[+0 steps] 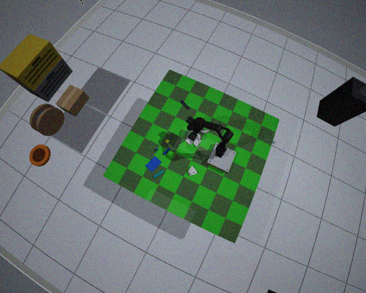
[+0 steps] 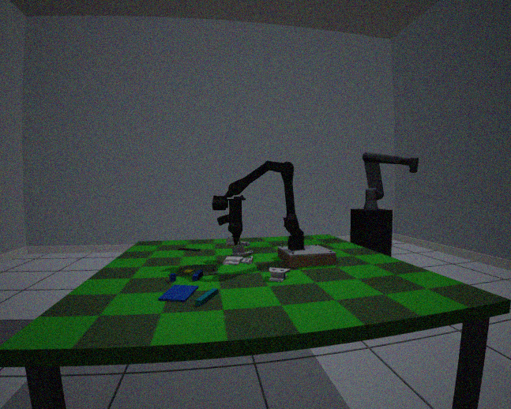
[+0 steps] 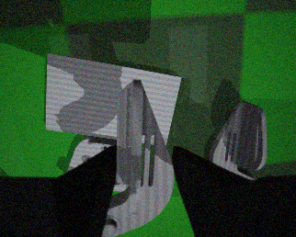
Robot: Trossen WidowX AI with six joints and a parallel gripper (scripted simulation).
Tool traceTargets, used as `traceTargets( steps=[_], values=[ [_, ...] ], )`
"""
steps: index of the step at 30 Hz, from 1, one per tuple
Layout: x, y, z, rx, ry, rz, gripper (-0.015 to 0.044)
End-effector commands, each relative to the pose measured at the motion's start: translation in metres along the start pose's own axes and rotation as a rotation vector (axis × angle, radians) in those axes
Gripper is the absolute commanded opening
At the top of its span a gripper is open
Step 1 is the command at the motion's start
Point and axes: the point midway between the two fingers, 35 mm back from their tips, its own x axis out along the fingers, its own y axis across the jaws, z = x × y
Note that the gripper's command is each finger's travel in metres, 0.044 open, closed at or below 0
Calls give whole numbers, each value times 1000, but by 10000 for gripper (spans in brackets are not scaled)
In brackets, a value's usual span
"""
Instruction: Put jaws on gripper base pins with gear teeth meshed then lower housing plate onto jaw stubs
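My gripper is shut on a white-grey jaw, whose pointed tip faces up in the wrist view. The held jaw hangs over the white gripper base. The base's rectangular block shows behind the jaw, and its pin plate shows partly at the left finger; the pins are mostly hidden. The other jaw lies apart, right of the gripper in the wrist view. The white housing plate stands apart near the arm's mount.
The arm's mounting block stands beside the work area. A blue plate, a teal bar, small blue blocks and a yellow piece lie on the table. A dark bar lies farther back.
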Motion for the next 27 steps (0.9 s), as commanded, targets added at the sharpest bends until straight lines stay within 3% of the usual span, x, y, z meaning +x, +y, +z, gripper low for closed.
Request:
traceTargets(
  steps=[1,27],
  values=[
    [6,-1,0,-3,1,-4,134],
    [44,-1,-1,-3,1,-4,134]
  ],
)
